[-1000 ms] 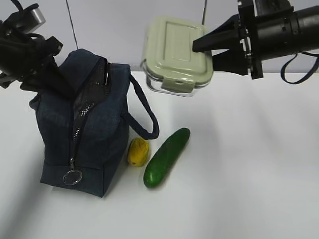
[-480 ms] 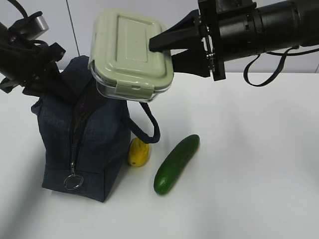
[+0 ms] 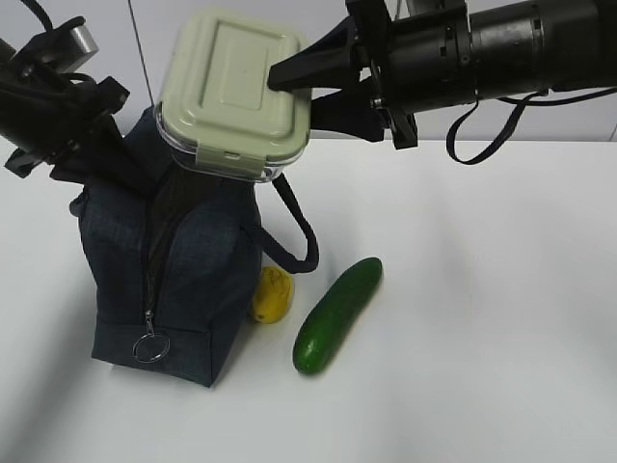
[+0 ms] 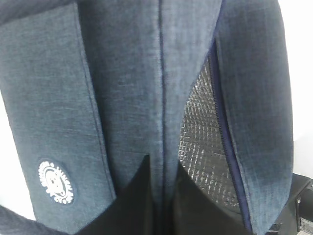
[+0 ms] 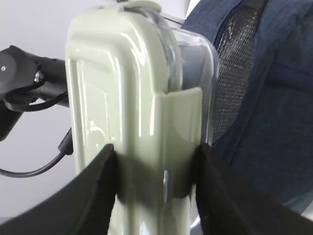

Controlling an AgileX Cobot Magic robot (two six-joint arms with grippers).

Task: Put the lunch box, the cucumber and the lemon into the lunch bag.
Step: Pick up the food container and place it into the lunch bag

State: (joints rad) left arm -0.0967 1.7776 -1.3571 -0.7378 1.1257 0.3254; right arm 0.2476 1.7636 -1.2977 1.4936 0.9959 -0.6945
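Observation:
The lunch box [image 3: 234, 92], clear with a sage-green lid, hangs tilted just above the open top of the lunch bag [image 3: 174, 270]. My right gripper [image 3: 294, 94] is shut on its right end; in the right wrist view the gripper [image 5: 156, 152] clamps the lunch box [image 5: 132, 98] across lid and base. My left gripper [image 3: 130, 178] is shut on the bag's top fabric edge, seen close in the left wrist view [image 4: 163, 169], beside the silver lining [image 4: 200, 142]. On the table right of the bag lie the lemon [image 3: 272, 294] and the cucumber [image 3: 337, 313].
A loop handle [image 3: 301, 231] of the bag hangs toward the lemon. The zip's metal ring pull [image 3: 151, 347] dangles at the bag's front bottom. White table [image 3: 482, 318] stretches to the right and front; a pale wall stands behind.
My right gripper has carried the lunch box leftward, from right of the bag to over its open top. My left gripper keeps its grip on the bag's edge.

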